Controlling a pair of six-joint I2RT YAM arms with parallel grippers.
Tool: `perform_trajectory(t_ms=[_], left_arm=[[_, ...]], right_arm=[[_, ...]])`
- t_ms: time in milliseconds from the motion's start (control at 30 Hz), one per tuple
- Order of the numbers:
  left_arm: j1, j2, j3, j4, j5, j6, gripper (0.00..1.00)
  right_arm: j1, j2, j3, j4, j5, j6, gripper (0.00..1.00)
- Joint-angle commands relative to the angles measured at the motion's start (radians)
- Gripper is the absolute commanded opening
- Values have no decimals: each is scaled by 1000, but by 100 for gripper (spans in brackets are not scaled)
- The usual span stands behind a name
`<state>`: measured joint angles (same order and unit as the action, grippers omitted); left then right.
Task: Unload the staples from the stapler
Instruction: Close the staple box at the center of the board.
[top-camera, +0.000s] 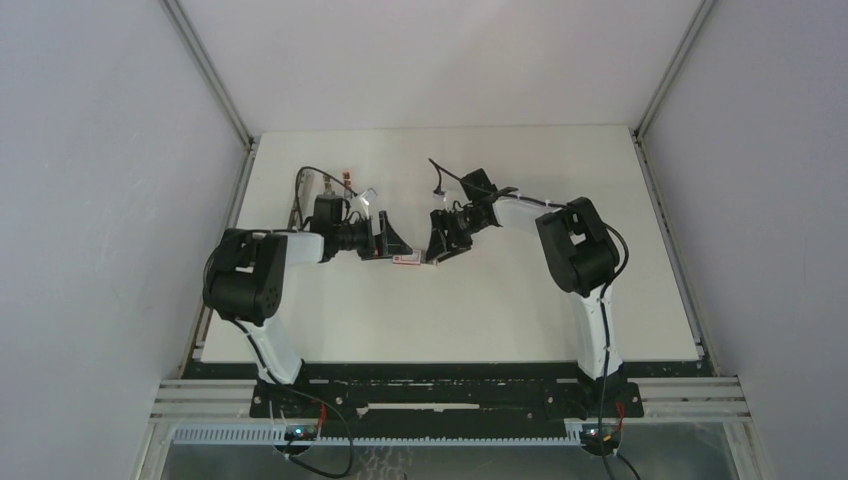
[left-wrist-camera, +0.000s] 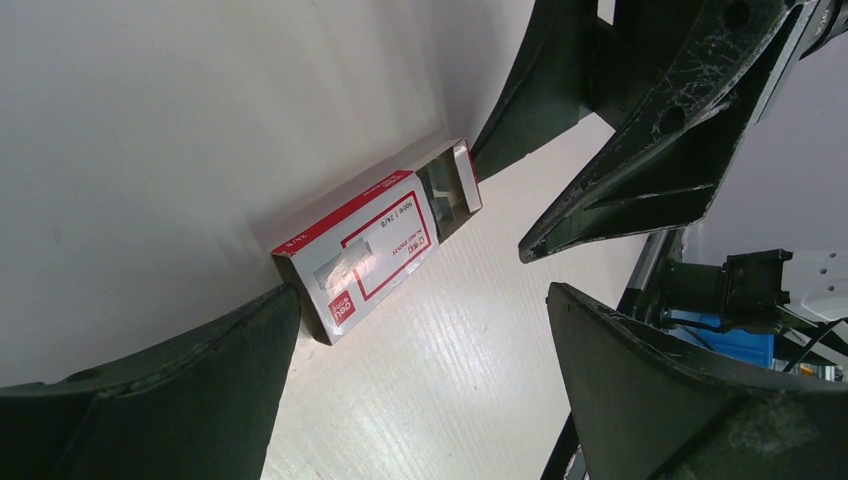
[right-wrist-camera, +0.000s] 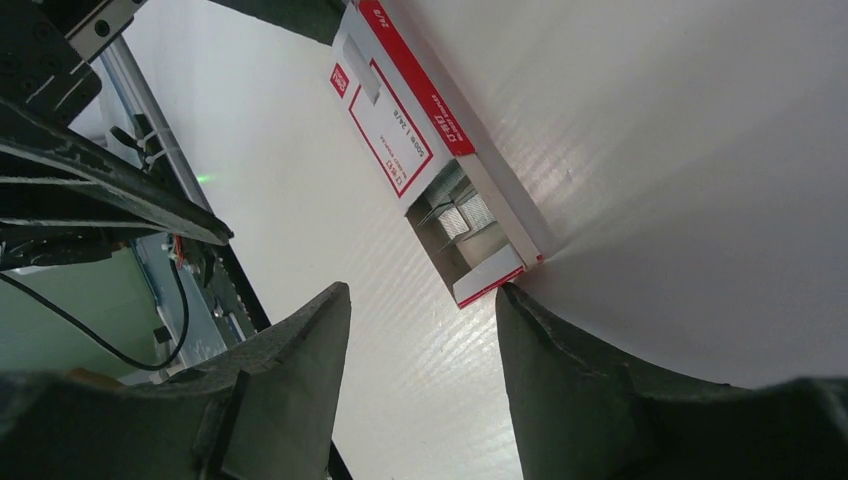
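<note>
Staples (right-wrist-camera: 465, 215) lie in the slid-out tray of the red-and-white box (right-wrist-camera: 400, 130) on the table (top-camera: 500, 310). Left gripper (left-wrist-camera: 420, 292) gapes wide and empty. Right gripper (right-wrist-camera: 420, 295) is half-open, holding nothing, at the tray end. Whether unloading is finished, I can't tell.

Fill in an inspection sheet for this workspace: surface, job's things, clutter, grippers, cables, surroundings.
Surface: white table, ribbed.
Job's things: staples in grey strips in the box's slid-out tray; stapler not made out.
Clutter: small silver-and-red object at far left, too small to identify.
Grippers: left gripper open, one finger by the box's closed end; right gripper open, one finger by the tray end.
Cables: black leads loop off both wrists.
Surroundings: pale walls on three sides.
</note>
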<state>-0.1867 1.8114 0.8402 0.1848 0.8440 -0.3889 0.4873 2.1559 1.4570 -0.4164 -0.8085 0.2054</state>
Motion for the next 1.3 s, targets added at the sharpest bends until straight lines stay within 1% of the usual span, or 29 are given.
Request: perform_trajectory(t_ms=[0, 667, 1267], left_arm=[[-12, 35, 14, -45, -28, 28, 100], [-16, 37, 6, -12, 8, -2, 100], [-22, 41, -3, 27, 39, -31, 100]], right_arm=[[18, 21, 39, 45, -9, 29, 56], [33, 73, 60, 141, -57, 126, 53], [25, 86, 66, 179, -81, 153, 53]])
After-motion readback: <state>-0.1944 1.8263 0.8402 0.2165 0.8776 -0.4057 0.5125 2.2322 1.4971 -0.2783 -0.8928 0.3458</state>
